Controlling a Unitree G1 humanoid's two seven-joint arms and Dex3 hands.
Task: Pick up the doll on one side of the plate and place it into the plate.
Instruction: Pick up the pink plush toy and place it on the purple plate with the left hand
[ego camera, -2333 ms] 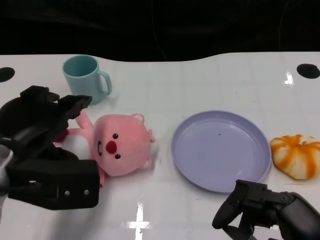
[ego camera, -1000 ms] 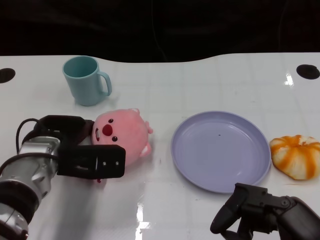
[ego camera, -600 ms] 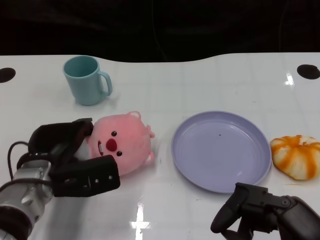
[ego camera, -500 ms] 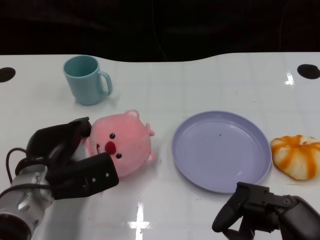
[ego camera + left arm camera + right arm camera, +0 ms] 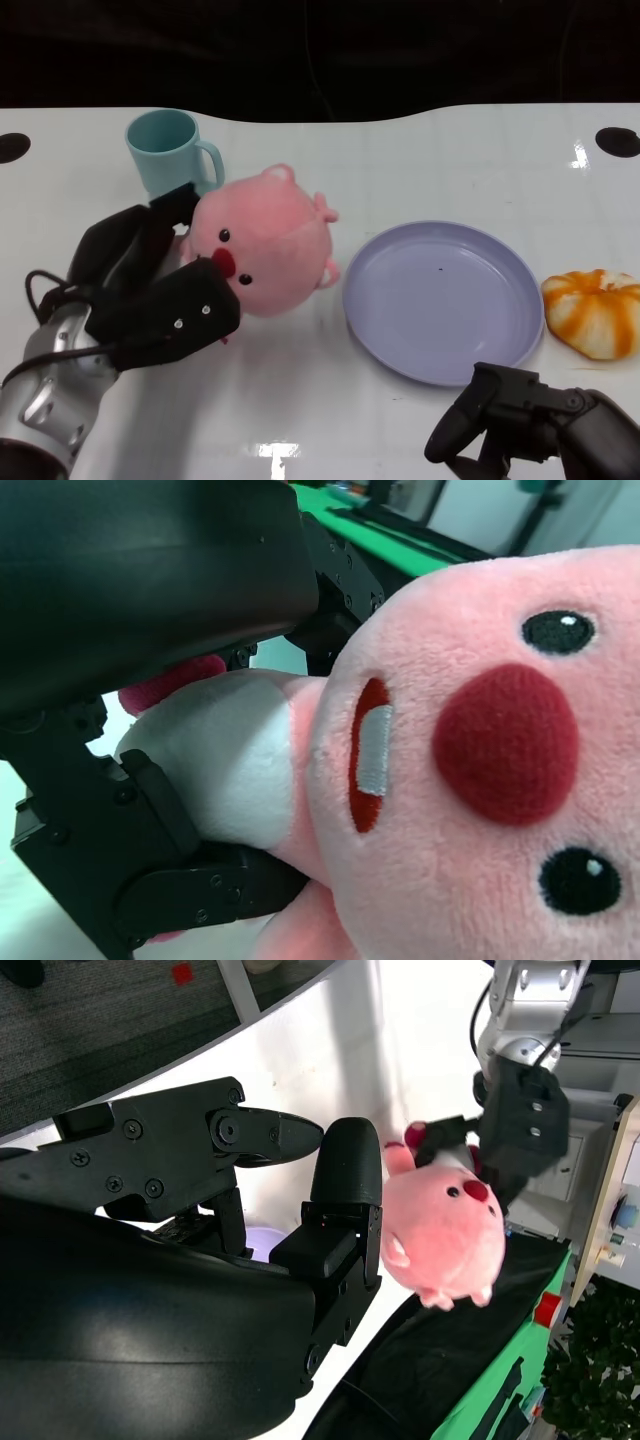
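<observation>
A: Listing item one: doll, pink plush, red nose. Location?

B: Clamped in the left hand, fingers closed around its body, head sticking out toward the plate. It appears raised off the table, just beside the plate's far-left rim, not over it.

A: Item two: plate, lavender. Contents?

B: None showing. It sits between the doll and an orange-and-white plush.

A: Item three: right hand?

B: Low by the near table edge, fingers curled in, nothing in them.

A: Item four: teal mug?

B: Behind the doll, not involved.

A: Progress entry?

B: Pickup judged done. Remaining: carry the doll across over the plate, lower it, release.
</observation>
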